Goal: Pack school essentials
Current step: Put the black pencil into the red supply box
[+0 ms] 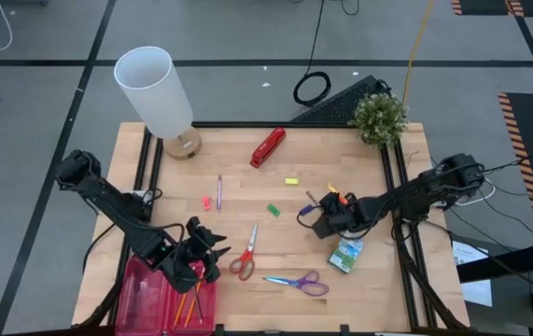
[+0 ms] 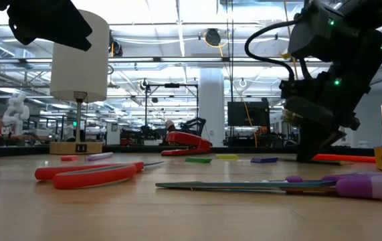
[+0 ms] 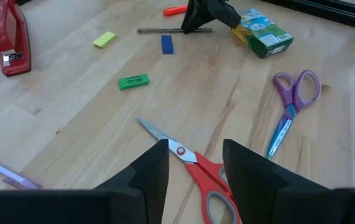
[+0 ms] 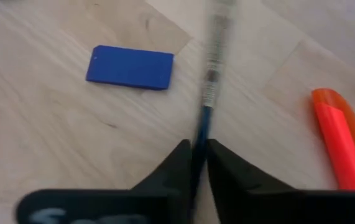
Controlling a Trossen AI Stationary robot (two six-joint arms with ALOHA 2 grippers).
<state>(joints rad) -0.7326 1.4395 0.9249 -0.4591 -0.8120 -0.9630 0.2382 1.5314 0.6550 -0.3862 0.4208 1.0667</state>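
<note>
My right gripper [image 1: 325, 222] stands low over the table's right middle, shut on a thin dark pen [image 4: 209, 74]. A blue eraser [image 4: 129, 67] and an orange marker [image 4: 334, 138] lie beside the pen. My left gripper [image 3: 196, 167] hovers open above the red-handled scissors [image 3: 199, 171], near the pink case [image 1: 145, 297] that holds orange pencils [image 1: 191, 303]. The purple-handled scissors [image 1: 299, 282], crayon box [image 1: 345, 254], green eraser [image 1: 273, 210], yellow eraser [image 1: 291, 181], pink eraser [image 1: 206, 202] and a purple pen [image 1: 218, 191] lie flat on the table. My right gripper pinches the thin pen by its near end [image 4: 201, 134] between its two fingers, which point down at a slant from the table's right side. The pen runs on past the fingertips, low and about level [image 3: 165, 30]. Whether it still rests on the wood, I cannot tell.
A red stapler [image 1: 268, 147] lies at the far middle, a white lamp [image 1: 159, 98] at the far left corner and a small plant [image 1: 378, 119] at the far right. Black rails [image 1: 392, 187] border the tabletop.
</note>
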